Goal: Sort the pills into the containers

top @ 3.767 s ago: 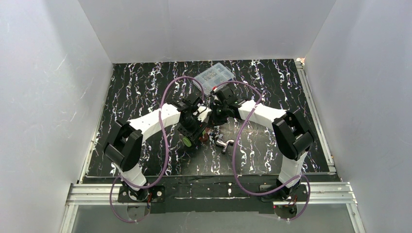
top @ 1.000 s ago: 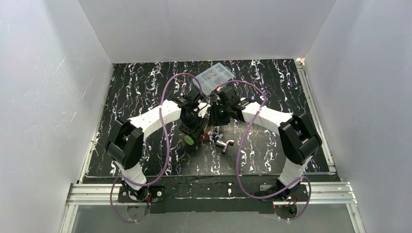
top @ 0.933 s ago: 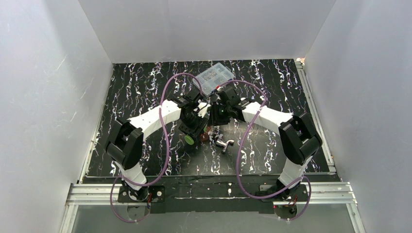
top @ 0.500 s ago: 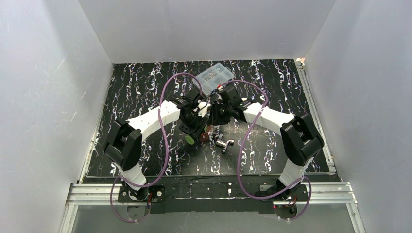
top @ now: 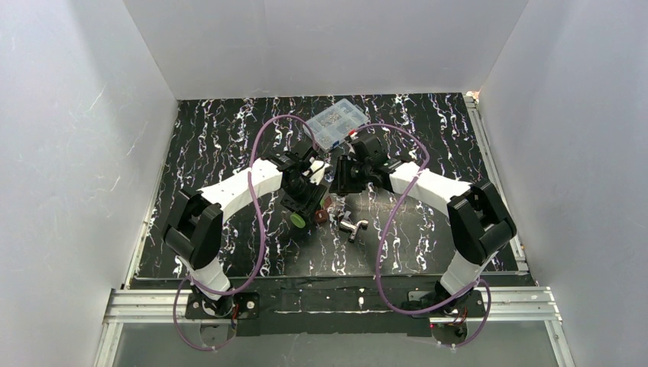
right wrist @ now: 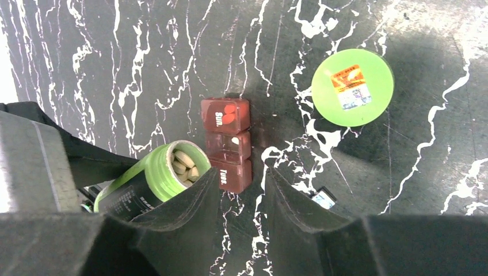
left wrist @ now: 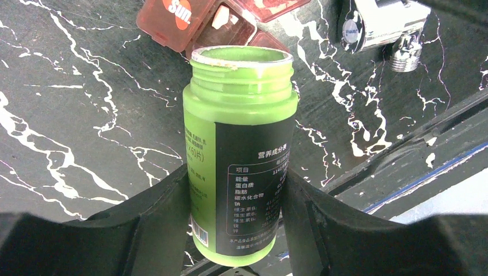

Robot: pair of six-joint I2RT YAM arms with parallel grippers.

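Note:
My left gripper is shut on a bright green bottle with a dark label, held tilted and uncapped. Pale pills fill the bottle's mouth in the right wrist view. Its green cap lies flat on the table, apart from the bottle. A red weekly pill organizer lies just beyond the bottle's mouth; one open compartment holds a pale pill. My right gripper hangs open above the organizer's near end, nothing between its fingers. From above, both grippers meet mid-table, the bottle's green base showing beside the left gripper.
A clear plastic box with small items sits at the back of the black marbled table. A small chrome metal piece lies just right of the organizer. White walls enclose the sides and back.
My right arm has drawn a little to the right and back from the left gripper. The left gripper and its bottle have stayed put.

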